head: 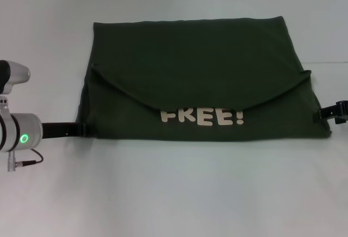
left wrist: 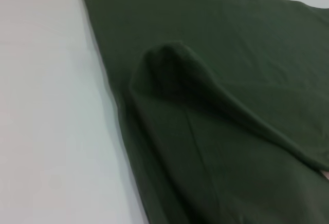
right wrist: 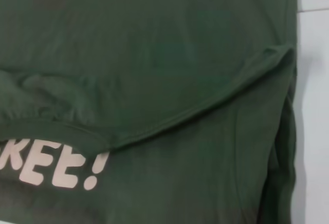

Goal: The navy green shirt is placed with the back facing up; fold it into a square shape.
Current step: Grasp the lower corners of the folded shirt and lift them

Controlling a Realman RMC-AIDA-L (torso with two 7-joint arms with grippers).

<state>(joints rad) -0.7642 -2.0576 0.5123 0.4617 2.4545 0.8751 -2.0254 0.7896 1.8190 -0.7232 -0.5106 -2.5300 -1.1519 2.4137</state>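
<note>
The navy green shirt (head: 196,57) lies on the white table as a wide rectangle. Its far part is folded toward me in a curved flap that partly covers pale "FREE!" lettering (head: 202,117). My left gripper (head: 81,130) sits at the shirt's near left edge, low on the table. My right gripper (head: 326,112) is at the shirt's right edge. The left wrist view shows the shirt (left wrist: 231,80) with a raised fold at its side. In the right wrist view the shirt (right wrist: 154,39) shows the flap's hem and the lettering (right wrist: 51,167).
The white table (head: 174,193) stretches bare in front of the shirt and to both sides. My left arm's silver wrist with a green light (head: 24,137) hangs at the left edge of the head view.
</note>
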